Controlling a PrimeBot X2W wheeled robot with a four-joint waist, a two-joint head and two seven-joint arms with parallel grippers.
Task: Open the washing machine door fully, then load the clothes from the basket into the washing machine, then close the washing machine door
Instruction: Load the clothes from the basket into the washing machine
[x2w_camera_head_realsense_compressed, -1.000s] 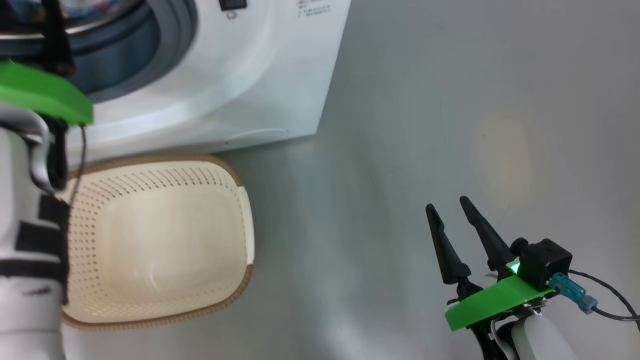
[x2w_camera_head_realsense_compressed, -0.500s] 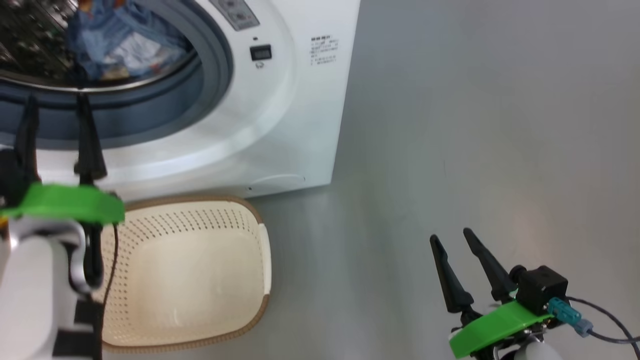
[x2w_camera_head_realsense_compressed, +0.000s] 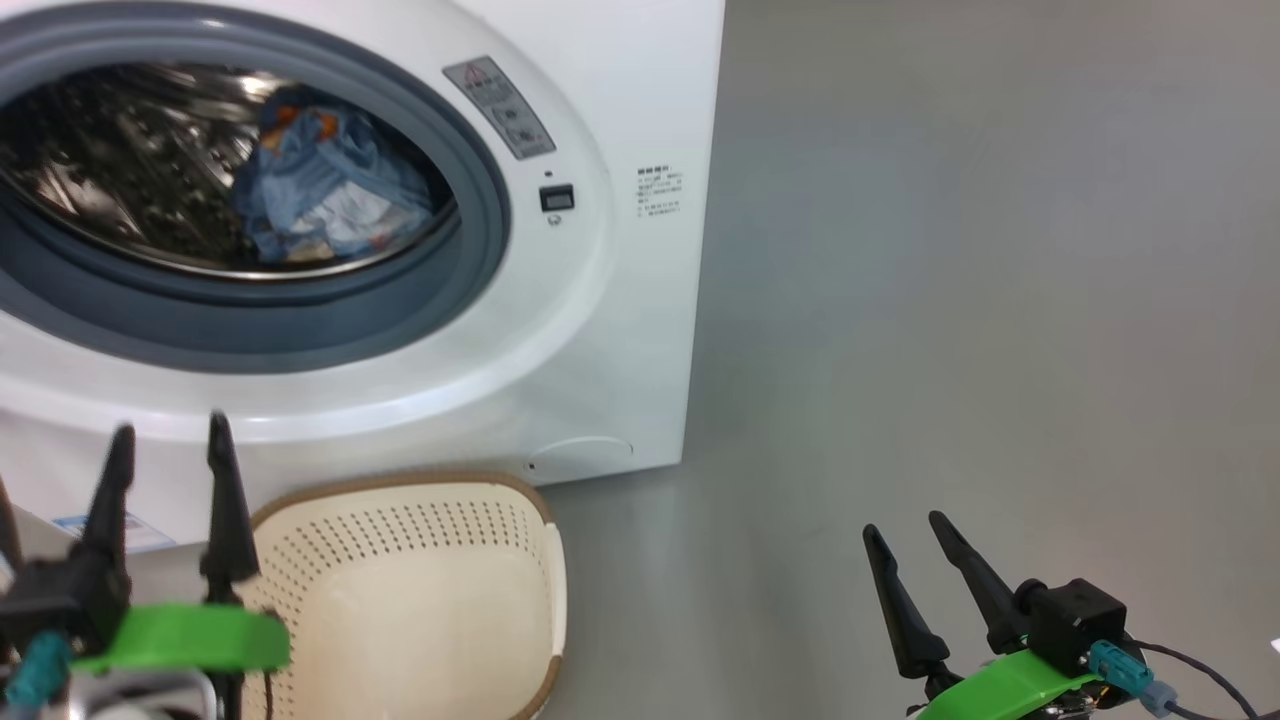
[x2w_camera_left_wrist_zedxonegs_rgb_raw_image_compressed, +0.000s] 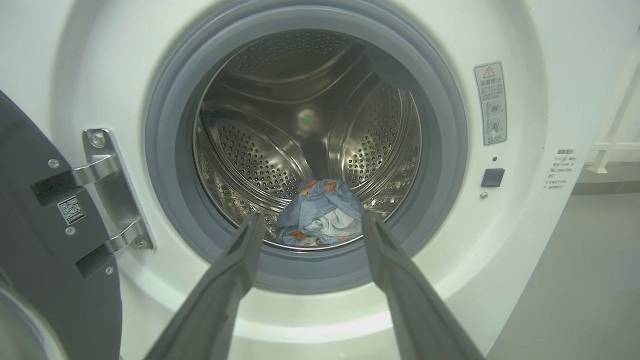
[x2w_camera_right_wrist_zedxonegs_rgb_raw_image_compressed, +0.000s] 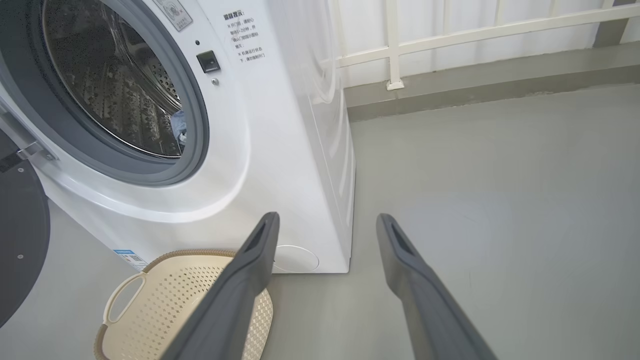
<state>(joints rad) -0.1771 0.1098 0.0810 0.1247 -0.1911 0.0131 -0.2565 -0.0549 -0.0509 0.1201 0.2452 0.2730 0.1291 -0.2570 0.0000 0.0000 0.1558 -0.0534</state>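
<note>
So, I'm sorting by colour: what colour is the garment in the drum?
Light blue garment with orange-brown patches, best seen in the left wrist view.

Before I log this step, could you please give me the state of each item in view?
washing machine door, open, swung aside.
clothes, bundled inside the drum.
basket, on the floor, visible part empty.
left gripper, open, holding nothing.
right gripper, open, holding nothing.
</note>
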